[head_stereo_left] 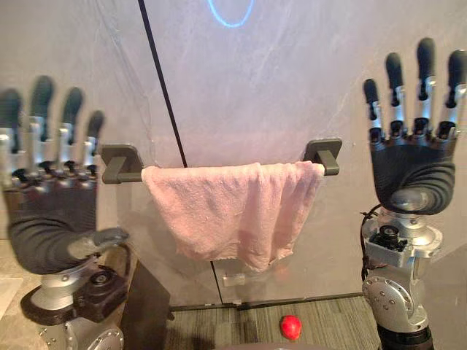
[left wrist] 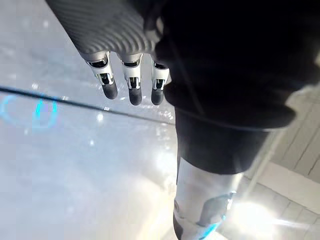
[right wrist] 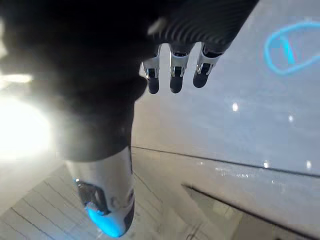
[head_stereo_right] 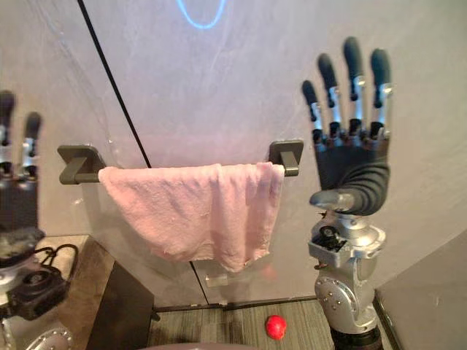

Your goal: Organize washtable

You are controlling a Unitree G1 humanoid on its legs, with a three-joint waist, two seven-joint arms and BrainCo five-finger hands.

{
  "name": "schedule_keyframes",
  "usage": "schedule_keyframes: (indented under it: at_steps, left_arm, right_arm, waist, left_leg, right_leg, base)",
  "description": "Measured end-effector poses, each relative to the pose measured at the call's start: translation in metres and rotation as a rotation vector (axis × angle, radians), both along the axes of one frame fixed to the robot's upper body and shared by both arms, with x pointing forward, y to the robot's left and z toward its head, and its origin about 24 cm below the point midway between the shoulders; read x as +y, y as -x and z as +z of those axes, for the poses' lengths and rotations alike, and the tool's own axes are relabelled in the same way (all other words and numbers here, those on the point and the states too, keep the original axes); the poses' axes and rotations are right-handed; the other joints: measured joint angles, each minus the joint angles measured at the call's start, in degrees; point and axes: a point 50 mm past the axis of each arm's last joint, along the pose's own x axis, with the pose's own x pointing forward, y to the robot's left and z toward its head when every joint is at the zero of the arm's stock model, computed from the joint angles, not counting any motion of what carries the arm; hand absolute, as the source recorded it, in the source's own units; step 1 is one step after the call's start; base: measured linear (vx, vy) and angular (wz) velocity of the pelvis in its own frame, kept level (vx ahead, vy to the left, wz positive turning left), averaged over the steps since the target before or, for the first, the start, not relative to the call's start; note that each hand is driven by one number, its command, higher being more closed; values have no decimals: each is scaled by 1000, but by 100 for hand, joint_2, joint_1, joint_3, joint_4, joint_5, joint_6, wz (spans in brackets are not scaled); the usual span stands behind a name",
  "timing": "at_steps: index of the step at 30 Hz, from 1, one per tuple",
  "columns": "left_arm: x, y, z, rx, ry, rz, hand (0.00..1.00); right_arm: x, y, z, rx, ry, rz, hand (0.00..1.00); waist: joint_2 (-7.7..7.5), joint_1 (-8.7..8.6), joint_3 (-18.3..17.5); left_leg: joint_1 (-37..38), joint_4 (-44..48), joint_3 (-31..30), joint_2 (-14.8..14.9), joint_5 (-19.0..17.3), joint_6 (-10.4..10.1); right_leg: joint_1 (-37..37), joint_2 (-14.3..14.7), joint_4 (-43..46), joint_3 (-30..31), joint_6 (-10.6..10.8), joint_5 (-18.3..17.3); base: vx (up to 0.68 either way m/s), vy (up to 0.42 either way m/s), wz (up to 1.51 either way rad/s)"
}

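The left robot hand is raised to the left of the towel bar, fingers straight and pointing up, thumb out to the side, holding nothing. The right robot hand is raised to the right of the towel bar in the same pose, fingers straight up and spread, also empty. Both sit nearer the camera than the bar, whose 2 grey end brackets lie between them.

A pink towel hangs over the towel bar, bunched in folds. It covers the rod from just beside the left bracket to the right bracket, and its uneven lower edge drops lowest toward the right.

The towel bar is fixed to a grey marbled wall. A thin black line slants down the wall and passes behind the bar's left part. A blue ring of light glows above the bar.

Below the bar is a striped grey floor with 1 red ball on it, under the towel's right part. Below the left bracket stands a brown counter with a dark side panel.
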Motion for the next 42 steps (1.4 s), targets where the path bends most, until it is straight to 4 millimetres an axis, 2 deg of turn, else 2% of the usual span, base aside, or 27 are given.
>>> schedule_keyframes:
  at_steps: [2, 4, 7, 9, 10, 12, 13, 14, 15, 20, 26, 35, 42]
  left_arm:
    - [-8, -3, -5, 37, -1, -121, 0]
    - [-19, -10, -16, 118, -29, -274, 0]
    - [-30, -15, -33, 225, -82, -416, 0]
    - [-35, -18, -49, 316, -140, -517, 0]
    - [-35, -19, -52, 332, -149, -525, 0]
    - [-33, -19, -68, 416, -177, -547, 0]
    - [-33, -18, -72, 433, -181, -551, 0]
    - [-30, -19, -81, 481, -194, -552, 0]
    - [-29, -20, -83, 493, -197, -549, 0]
    - [-26, -24, -95, 540, -226, -510, 0]
    - [-20, -32, -127, 671, -270, -374, 0]
    - [-25, -50, -146, 718, -232, -231, 0]
    - [-18, -55, -158, 762, -234, -96, 0]
  right_arm:
    - [6, 0, -2, 16, 11, 93, 0]
    - [20, 0, -9, 51, 32, 238, 0]
    - [35, 3, -20, 111, 95, 386, 0]
    - [42, 6, -42, 220, 165, 491, 0]
    - [43, 6, -48, 256, 176, 507, 0]
    - [42, 8, -83, 444, 233, 558, 0]
    - [42, 8, -90, 483, 252, 566, 0]
    - [38, 11, -107, 575, 293, 575, 0]
    - [38, 12, -112, 601, 314, 586, 0]
    - [31, 13, -137, 699, 450, 577, 0]
    - [35, 8, -167, 804, 543, 500, 0]
    - [45, -15, -174, 788, 610, 345, 0]
    - [36, -31, -179, 800, 634, 176, 0]
  waist:
    - [0, -1, 1]
    - [1, -4, 2]
    - [-1, -16, 7]
    - [-13, 0, 11]
    - [-15, -1, 11]
    - [-22, 4, 15]
    - [-24, 5, 18]
    - [-23, 8, 34]
    - [-25, 6, 41]
    - [-72, 19, 95]
    - [-77, 30, 100]
    - [-53, 27, 117]
    - [-53, 19, 117]
  left_leg:
    - [45, -2, 1, 1, 0, 0]
    - [65, -3, -1, 5, -1, 1]
    - [88, -2, -3, 10, -1, 1]
    - [90, -2, -6, 12, -1, 2]
    - [90, -2, -6, 13, -1, 2]
    - [83, -4, -5, 12, -1, 3]
    - [81, -7, -5, 12, 0, 2]
    - [77, -13, -5, 13, 0, 2]
    - [77, -14, -4, 13, -1, 2]
    - [51, -17, -10, 11, -1, 1]
    - [-80, -17, -18, -16, 1, 2]
    - [-209, -18, -39, -26, 2, 1]
    - [-301, -20, -45, -33, 3, 3]
  right_leg:
    - [44, -1, -3, 2, 0, 0]
    - [62, 1, -3, 3, 0, 0]
    - [60, 4, -2, 6, -1, 0]
    - [61, 7, -2, 8, -2, 1]
    - [60, 8, -2, 9, -2, 1]
    - [50, 9, -3, 9, -3, 2]
    - [47, 8, -3, 9, -3, 2]
    - [42, 10, -6, 7, -3, 2]
    - [41, 11, -6, 7, -3, 2]
    - [28, 15, -22, -6, -4, 1]
    - [-72, 11, -29, -11, -5, 5]
    - [-195, 12, -30, -26, -7, 3]
    - [-284, 8, -29, -26, -8, 2]
  base:
    - [-23, -10, 0]
    - [-66, -23, -1]
    - [-75, -20, 0]
    - [-60, -18, 0]
    - [-45, -17, -1]
    - [-33, -16, -1]
    - [0, 0, 0]
    - [0, 0, 0]
    - [0, 0, 0]
    - [0, 0, 0]
    - [0, 0, 0]
    - [1, -1, 0]
    - [0, 0, 0]
